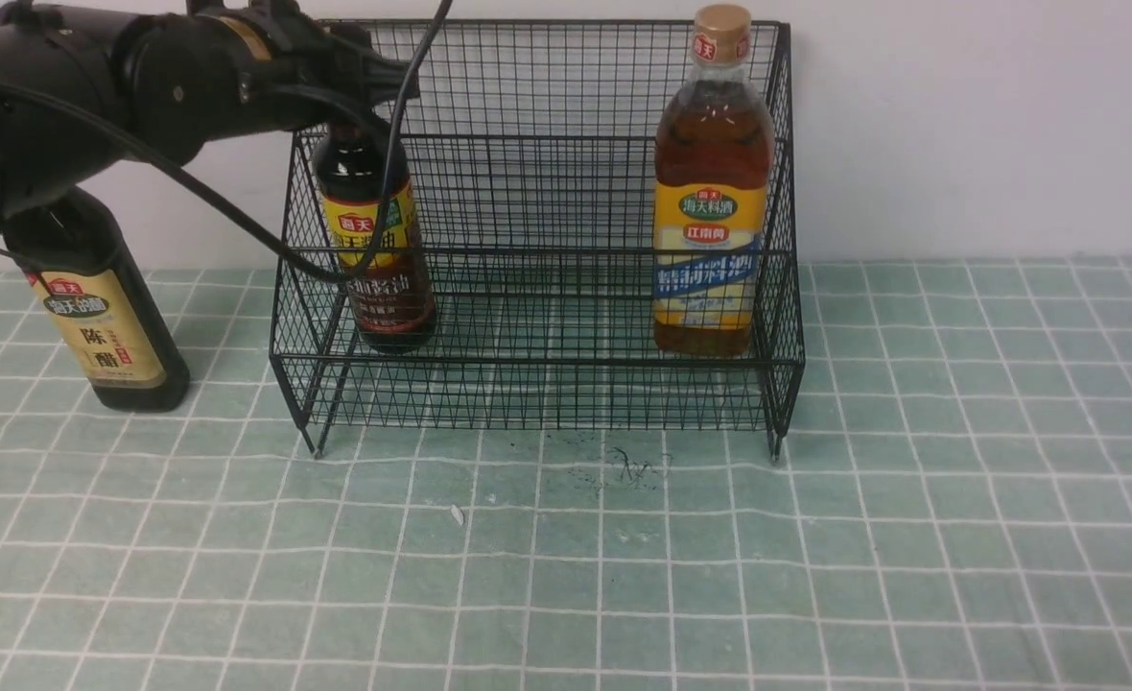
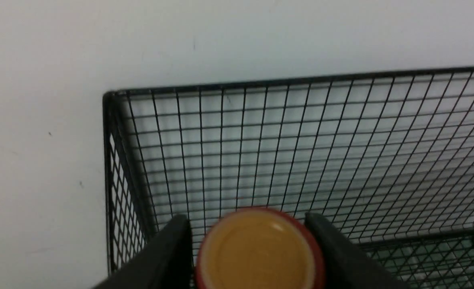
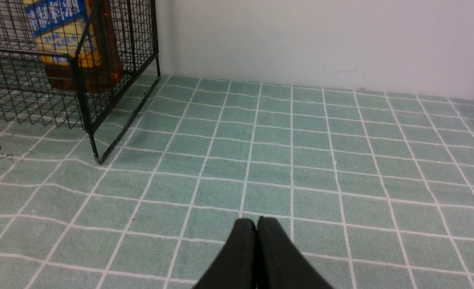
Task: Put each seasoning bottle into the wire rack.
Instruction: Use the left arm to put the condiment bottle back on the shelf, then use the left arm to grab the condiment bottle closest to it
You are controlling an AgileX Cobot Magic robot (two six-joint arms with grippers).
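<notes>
Two seasoning bottles stand in the wire rack (image 1: 547, 384); one waits outside.
We see the amber bottle (image 1: 710, 221) at right and the red-necked bottle (image 1: 379, 259) at left, both inside. The cream-label bottle (image 1: 110, 326) stands on the table left of the rack. All are upright, caps up. The left gripper (image 2: 247, 218) flanks the red-necked bottle's cap, and we cannot tell if it is gripping. The right gripper (image 3: 257, 224) is clenched and empty.

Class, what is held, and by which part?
The left gripper straddles the cap of the racked dark bottle; grip cannot be told. The right gripper is empty.

Rack (image 1: 537, 192) — two bottles (image 1: 710, 250) inside, third bottle (image 1: 110, 331) outside
</notes>
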